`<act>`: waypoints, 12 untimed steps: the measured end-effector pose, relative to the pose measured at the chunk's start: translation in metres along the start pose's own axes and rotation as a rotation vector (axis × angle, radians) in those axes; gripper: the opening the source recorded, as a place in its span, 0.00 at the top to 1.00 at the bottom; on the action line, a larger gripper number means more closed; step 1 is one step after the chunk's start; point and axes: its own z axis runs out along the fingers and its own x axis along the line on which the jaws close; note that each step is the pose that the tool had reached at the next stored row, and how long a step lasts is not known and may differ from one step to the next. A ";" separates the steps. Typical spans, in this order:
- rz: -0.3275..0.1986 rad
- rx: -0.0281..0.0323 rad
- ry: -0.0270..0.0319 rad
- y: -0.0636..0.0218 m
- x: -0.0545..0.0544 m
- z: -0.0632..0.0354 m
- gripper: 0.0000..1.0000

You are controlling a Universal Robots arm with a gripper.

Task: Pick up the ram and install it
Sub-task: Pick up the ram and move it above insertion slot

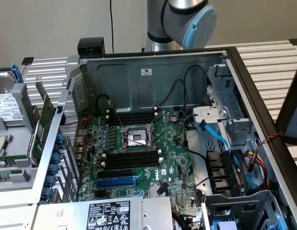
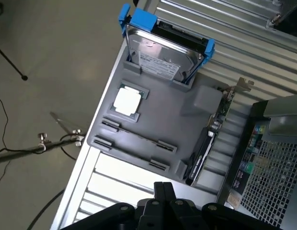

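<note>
My gripper (image 2: 163, 188) is shut, its two fingers pressed together with nothing between them. It hangs over the slatted table just off the edge of a grey parts tray (image 2: 186, 120). On that tray a thin dark strip (image 2: 138, 136) runs between two pairs of clips; it looks like the ram seen edge-on, though I cannot be sure. In the exterior view the open computer case holds the motherboard (image 1: 172, 165), with empty black memory slots (image 1: 131, 158) beside the processor socket (image 1: 136, 138). The arm's joint (image 1: 186, 19) rises behind the case.
The tray also carries a hard drive (image 2: 160, 52) in a blue caddy, a processor chip (image 2: 127, 101) and a green expansion card (image 2: 210, 139) standing on edge next to the case's perforated wall (image 2: 268, 177). Cables (image 1: 220, 143) and a drive cage crowd the case on the exterior view's right.
</note>
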 end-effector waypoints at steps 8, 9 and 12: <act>-0.113 -0.0032 0.0061 0.0015 0.004 0.0028 0.89; -0.131 -0.0036 0.0070 0.0015 0.004 0.0033 0.89; -0.186 -0.0052 0.0099 0.0014 0.004 0.0048 0.89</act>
